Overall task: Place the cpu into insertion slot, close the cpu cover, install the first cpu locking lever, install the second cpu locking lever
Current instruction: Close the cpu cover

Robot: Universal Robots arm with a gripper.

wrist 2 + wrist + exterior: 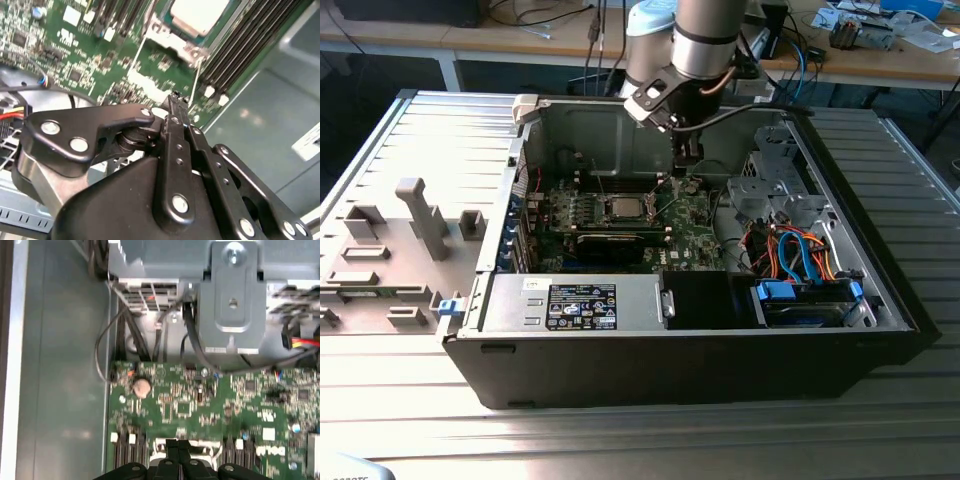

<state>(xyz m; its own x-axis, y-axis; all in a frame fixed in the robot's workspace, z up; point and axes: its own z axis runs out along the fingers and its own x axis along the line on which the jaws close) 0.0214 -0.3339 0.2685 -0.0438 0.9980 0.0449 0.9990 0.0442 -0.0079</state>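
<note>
Your black gripper [686, 170] hangs just right of the exterior view's centre, jaws pressed together with nothing visibly between them. The small silver-grey square cpu [623, 208] sits at centre frame in the green motherboard [695, 232].

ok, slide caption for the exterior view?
Gripper inside the open case, close beside the seated cpu.

The small square cpu [199, 14] had a dull, pale silver-grey metal top. The green motherboard circuit board [698, 232] looked lacquered and faintly glossy. The black metal gripper [175, 100] was matt, with bright polished screw heads [179, 203]. The grey sheet-metal computer case [610, 130] appeared smooth and satin.
</note>
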